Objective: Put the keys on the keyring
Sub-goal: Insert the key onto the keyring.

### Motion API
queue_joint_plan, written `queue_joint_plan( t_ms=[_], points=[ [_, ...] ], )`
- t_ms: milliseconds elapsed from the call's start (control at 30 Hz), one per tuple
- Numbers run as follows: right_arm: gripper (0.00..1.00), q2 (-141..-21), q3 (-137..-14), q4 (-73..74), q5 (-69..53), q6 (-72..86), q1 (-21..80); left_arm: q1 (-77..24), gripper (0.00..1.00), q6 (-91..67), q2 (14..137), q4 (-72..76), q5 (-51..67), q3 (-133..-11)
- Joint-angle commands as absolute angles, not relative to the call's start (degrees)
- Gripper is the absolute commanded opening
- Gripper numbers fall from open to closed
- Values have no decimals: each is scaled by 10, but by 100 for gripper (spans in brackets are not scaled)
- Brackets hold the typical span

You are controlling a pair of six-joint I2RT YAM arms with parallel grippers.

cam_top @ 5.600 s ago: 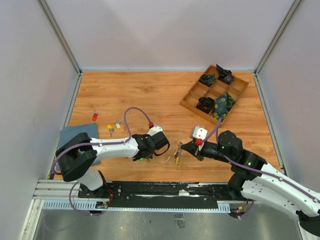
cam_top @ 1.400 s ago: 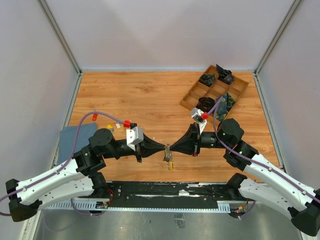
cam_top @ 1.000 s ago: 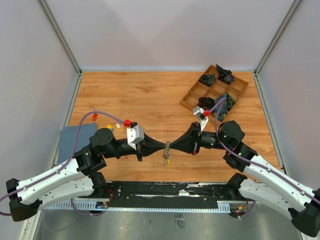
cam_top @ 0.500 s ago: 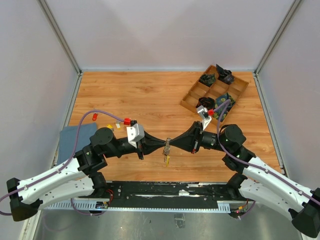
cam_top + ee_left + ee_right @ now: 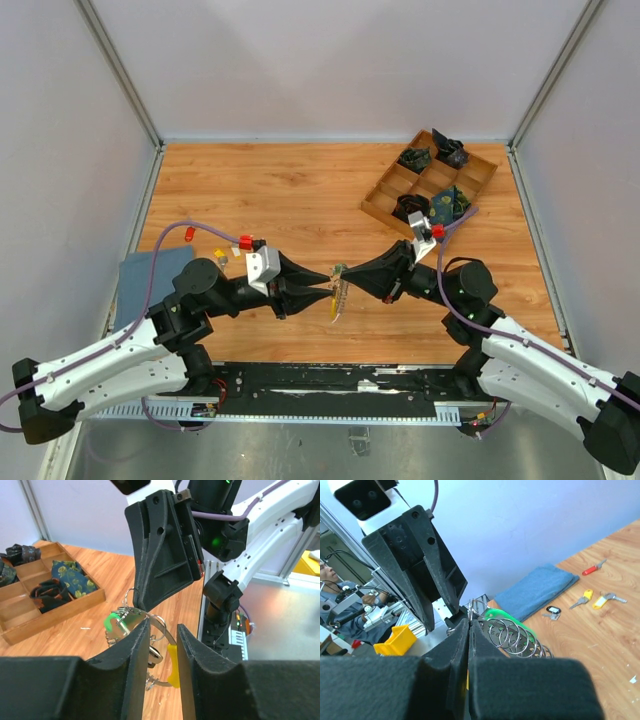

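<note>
Two grippers sit nose to nose over the near-middle of the table! The right gripper has its fingers clenched flat together on the top of the keyring. The ring hangs in the air off those tips, yellow sleeve lowest, clear of the wood. On the right wrist camera a fan of small wire loops and a green tag pokes out just past the closed fingers.

Facing it, the left gripper has its fingers spread, tips just beside the ring. On the left wrist view the loops sit in the gap between the two fingers; I cannot tell whether either one touches the wire.

Room to move? The keys lie loose on the wood out by the left side, just beyond the blue cloth and well apart from both grippers. The wooden tray sits at the far right corner, near the right wall. Between them, bare wood runs to the back wall. The metal rail lines the near edge, in front of the hanging ring.
</note>
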State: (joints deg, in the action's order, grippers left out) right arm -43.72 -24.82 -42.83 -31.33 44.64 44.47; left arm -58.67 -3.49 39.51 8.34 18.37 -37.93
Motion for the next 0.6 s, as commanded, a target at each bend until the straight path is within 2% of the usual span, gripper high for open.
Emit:
queue_joint_plan(
  t_ms=[0, 267, 567],
  points=[
    [1, -428, -248, -503, -334, 391, 436, -589, 35, -61, 375, 147, 155, -364],
    [1, -408, -263, -474, -379, 304, 436, -588, 42, -97, 367, 226, 116, -337],
    [1, -387, -288, -434, -409, 225, 441, -588, 47, -83, 423, 234, 191, -384]
  ],
)
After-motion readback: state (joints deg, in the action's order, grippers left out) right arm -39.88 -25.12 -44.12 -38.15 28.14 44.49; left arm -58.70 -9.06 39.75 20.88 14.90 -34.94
